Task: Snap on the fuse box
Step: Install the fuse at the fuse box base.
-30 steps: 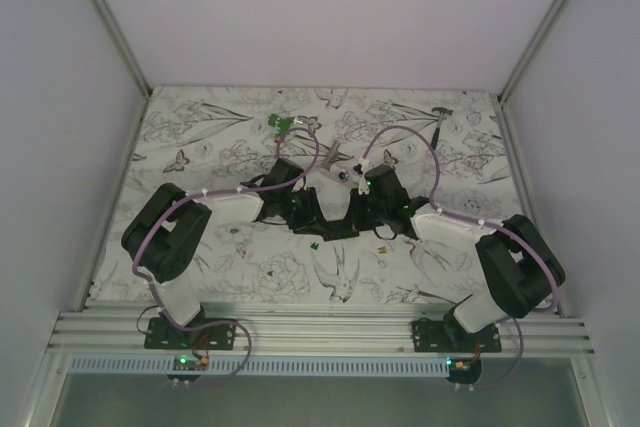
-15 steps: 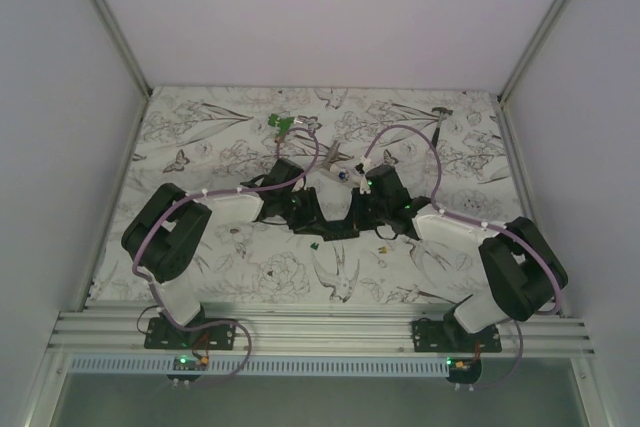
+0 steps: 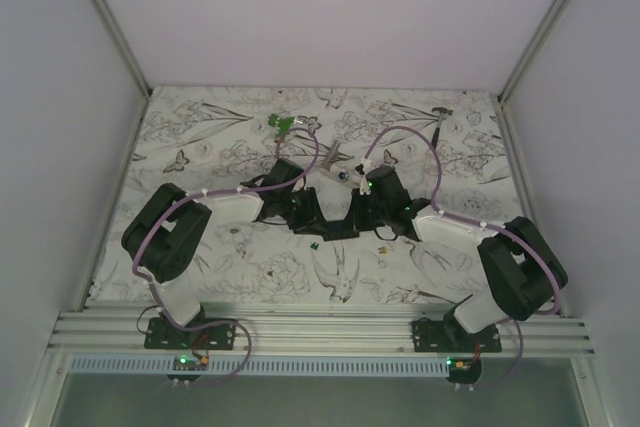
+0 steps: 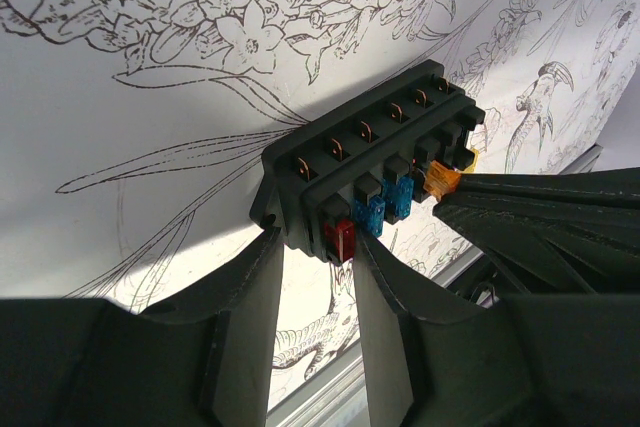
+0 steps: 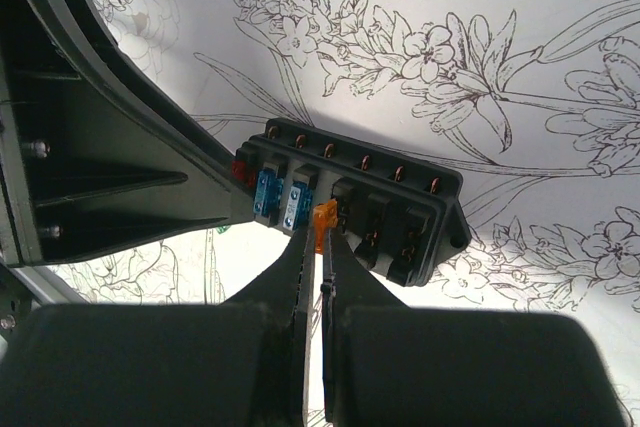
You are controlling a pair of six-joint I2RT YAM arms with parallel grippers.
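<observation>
Holding steady with nothing visibly shifted, the left fingers (image 4: 245, 332) clamp the fuse box (image 4: 370, 182) at the middle of the surface (image 3: 250, 272) while the right fingers (image 5: 290, 292) pinch an orange fuse (image 5: 322, 219) at its slot, so seating looks unfinished.

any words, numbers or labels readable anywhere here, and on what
None can be read.
fuse box: no label or number shows on its black body.
orange fuse and blue fuses: any rating marks too small to read.
tablecloth: only drawn flowers and birds, no words.

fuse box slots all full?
Partly full: fuse box holds red fuse, two blue fuses; right pincer pinches orange fuse at it; two slots empty.
</observation>
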